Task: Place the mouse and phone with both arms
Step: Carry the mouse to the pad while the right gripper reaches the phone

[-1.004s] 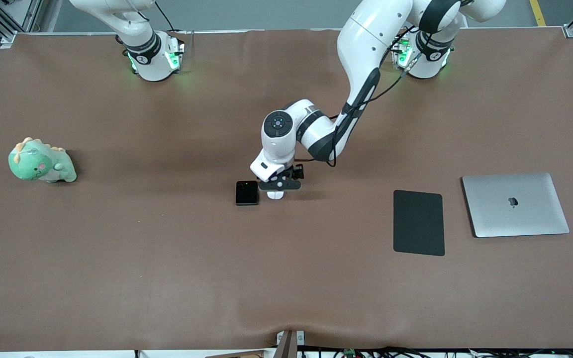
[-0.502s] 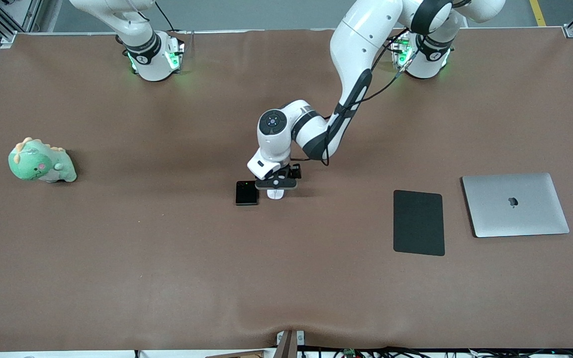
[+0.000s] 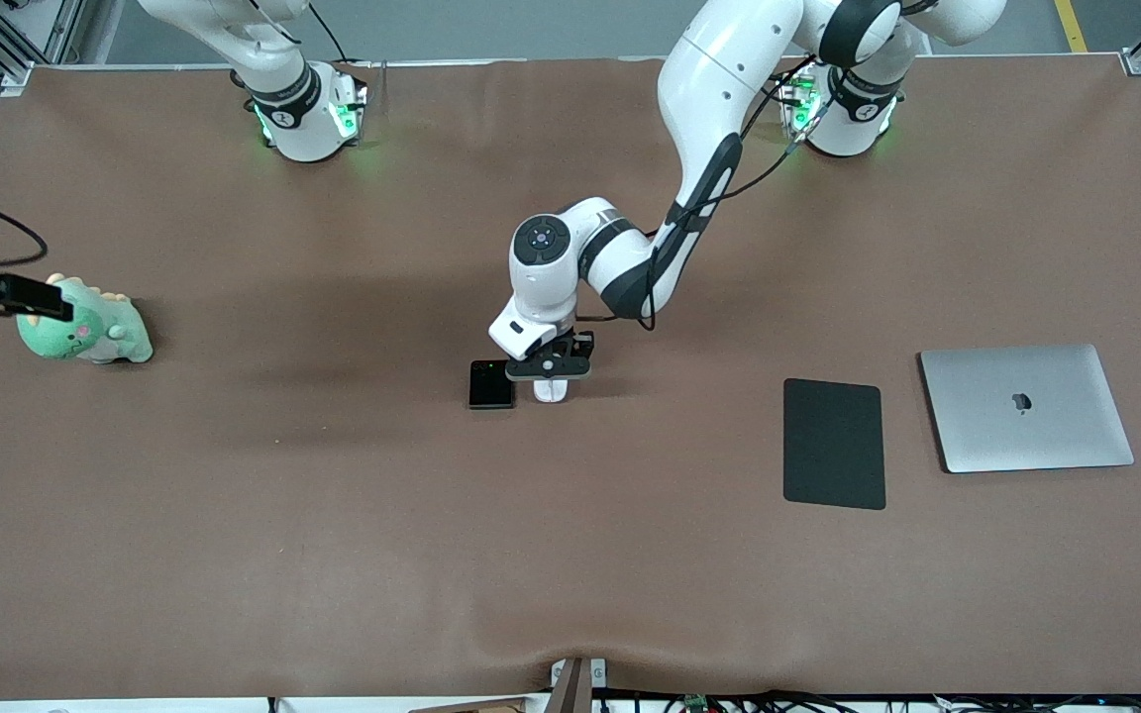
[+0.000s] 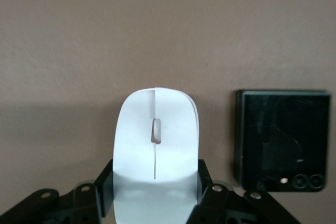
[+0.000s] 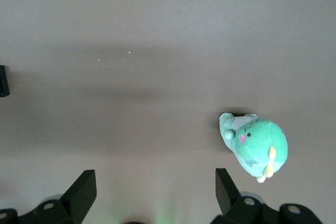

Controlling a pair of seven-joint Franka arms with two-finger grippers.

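The fingers (image 4: 207, 184) of the left gripper (image 3: 550, 374) are clamped on the flanks of the mouse (image 4: 156, 150), which lies on the table (image 3: 333, 515) just beside the phone (image 3: 491, 384). In the front view most of the mouse is hidden under the gripper; its rear is cut off in the left wrist view. The right gripper (image 5: 152, 190) is held spread wide, high over bare cloth near a green plush toy (image 3: 85, 332). Toward the left arm's end, a black pad (image 3: 834, 444) and a closed laptop (image 3: 1026, 408) are seen, well apart from the mouse.
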